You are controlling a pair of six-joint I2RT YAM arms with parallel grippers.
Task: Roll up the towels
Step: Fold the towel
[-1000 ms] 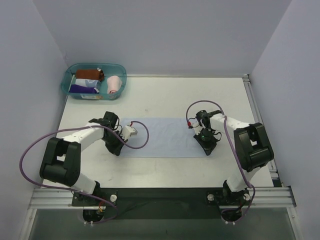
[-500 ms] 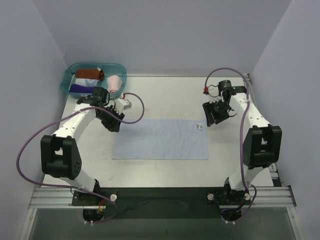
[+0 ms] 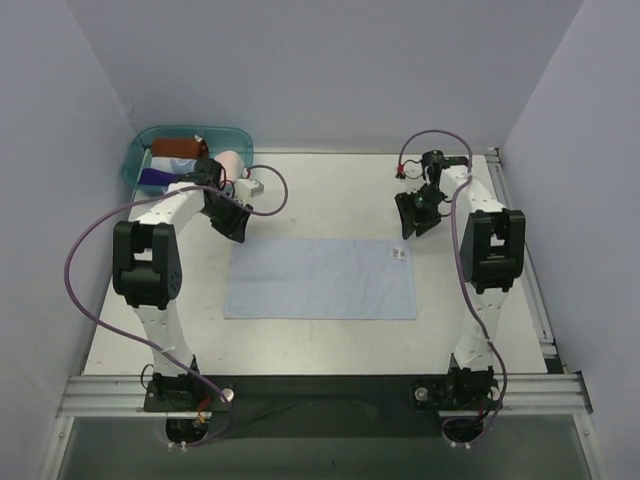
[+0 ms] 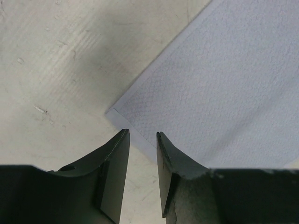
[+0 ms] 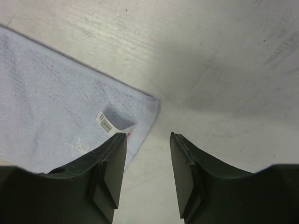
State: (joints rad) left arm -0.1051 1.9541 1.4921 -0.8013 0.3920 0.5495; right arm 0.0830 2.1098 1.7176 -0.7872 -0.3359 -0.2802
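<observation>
- The tub [image 3: 133, 158] sits at the far left corner of the table [image 3: 330, 190]. Only the top view shows it. It holds a rolled pink towel [image 3: 231, 163] at its right end, partly behind the left arm, and darker rolls to the left of that.
- The left gripper [image 3: 232, 225] hangs over the table just beyond the far left corner of the blue towel [image 3: 320, 278].
- The left wrist view shows what the top view cannot: the left gripper [image 4: 141, 134] has its jaws a narrow gap apart with nothing between them. The cloth's corner lies just ahead of the tips.
- In that view the blue towel [image 4: 224, 79] has a fine pebbled weave and a thin hemmed edge lying flat on the table.
- From above, the blue towel is a flat rectangle spread at mid-table, its long side running left to right. It is smooth, with no fold or roll.
- A small white tag [image 3: 400, 253] lies on the cloth near its far right corner.
- The right wrist view shows the tag [image 5: 106, 123] as printed, and just by the left fingertip.
- The blue towel [image 5: 51, 98] ends in a slightly rounded corner there.
- The right gripper [image 3: 415, 218] is over the table just beyond that far right corner.
- In its own view the right gripper [image 5: 147, 136] has its jaws wider apart than the left's and empty.
- No view shows whether either gripper's tips touch the table.
</observation>
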